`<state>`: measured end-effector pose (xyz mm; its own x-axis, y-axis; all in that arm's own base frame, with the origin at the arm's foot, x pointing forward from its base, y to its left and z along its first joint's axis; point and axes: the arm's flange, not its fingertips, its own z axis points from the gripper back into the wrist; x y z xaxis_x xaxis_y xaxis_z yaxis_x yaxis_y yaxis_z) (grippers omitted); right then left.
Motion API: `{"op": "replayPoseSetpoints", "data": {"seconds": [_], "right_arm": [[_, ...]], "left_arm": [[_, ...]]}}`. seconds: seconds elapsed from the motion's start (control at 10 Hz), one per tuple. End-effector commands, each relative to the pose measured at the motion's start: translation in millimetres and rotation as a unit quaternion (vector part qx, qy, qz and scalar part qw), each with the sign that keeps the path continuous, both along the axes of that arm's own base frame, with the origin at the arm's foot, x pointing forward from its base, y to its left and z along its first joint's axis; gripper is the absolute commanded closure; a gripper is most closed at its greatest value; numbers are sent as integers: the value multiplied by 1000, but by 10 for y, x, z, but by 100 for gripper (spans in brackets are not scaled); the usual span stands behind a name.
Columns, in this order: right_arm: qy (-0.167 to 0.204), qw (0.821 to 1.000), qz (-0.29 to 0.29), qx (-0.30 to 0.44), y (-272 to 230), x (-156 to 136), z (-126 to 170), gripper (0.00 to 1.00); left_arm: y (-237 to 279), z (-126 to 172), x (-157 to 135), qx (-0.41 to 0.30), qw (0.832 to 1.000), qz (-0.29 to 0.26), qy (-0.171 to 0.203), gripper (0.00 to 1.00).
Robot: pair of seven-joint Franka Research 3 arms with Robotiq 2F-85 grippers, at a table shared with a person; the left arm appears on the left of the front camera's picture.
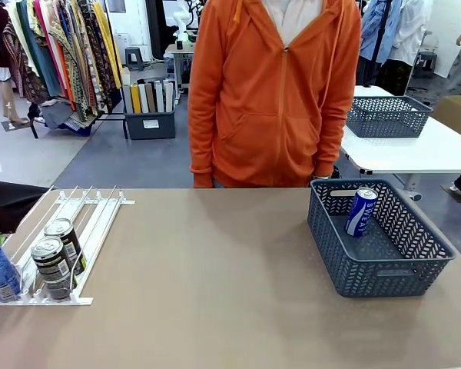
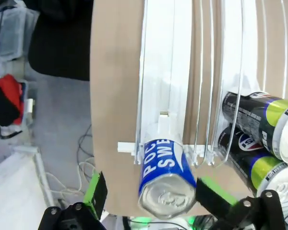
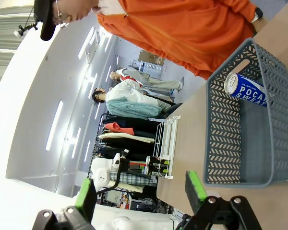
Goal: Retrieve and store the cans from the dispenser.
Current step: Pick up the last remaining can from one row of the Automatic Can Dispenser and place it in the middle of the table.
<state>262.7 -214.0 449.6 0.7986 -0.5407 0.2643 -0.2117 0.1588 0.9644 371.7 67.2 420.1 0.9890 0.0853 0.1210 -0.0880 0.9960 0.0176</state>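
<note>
The white dispenser (image 1: 92, 223) lies at the table's left end. At its front edge stand a blue can (image 1: 0, 270) and two dark cans (image 1: 54, 267) (image 1: 65, 240). In the left wrist view my left gripper (image 2: 153, 196) is open, its green pads on either side of the blue can (image 2: 165, 177), whose silver top faces the camera. The dark cans (image 2: 264, 117) (image 2: 259, 165) sit one lane over on the dispenser (image 2: 163, 72). Another blue can (image 1: 361, 211) leans inside the grey basket (image 1: 399, 280). My right gripper (image 3: 140, 194) is open and holds nothing, back from the basket (image 3: 230, 143) and its blue can (image 3: 245, 88).
A person in an orange hoodie (image 1: 273, 92) stands at the far side of the table, arms down. A black object (image 1: 8, 204) lies beyond the table's left edge. Bare tabletop (image 1: 215, 277) stretches between dispenser and basket. Another table with a second basket (image 1: 388, 115) stands behind.
</note>
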Motion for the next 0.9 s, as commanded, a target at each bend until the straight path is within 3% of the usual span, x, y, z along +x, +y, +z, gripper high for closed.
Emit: {"op": "replayPoseSetpoints", "data": {"seconds": [0.0, 0.4, 0.8], "right_arm": [[-6, 1000, -4, 8, 6, 23, 48, 0], [-6, 1000, -4, 8, 6, 23, 48, 0], [-6, 1000, -4, 8, 6, 23, 48, 0]], "left_arm": [[-77, -264, -81, -4, 1000, 6, 14, 0], [-85, -341, -74, -69, 997, -7, 30, 0], [-93, -275, -130, -46, 998, -13, 28, 0]]}}
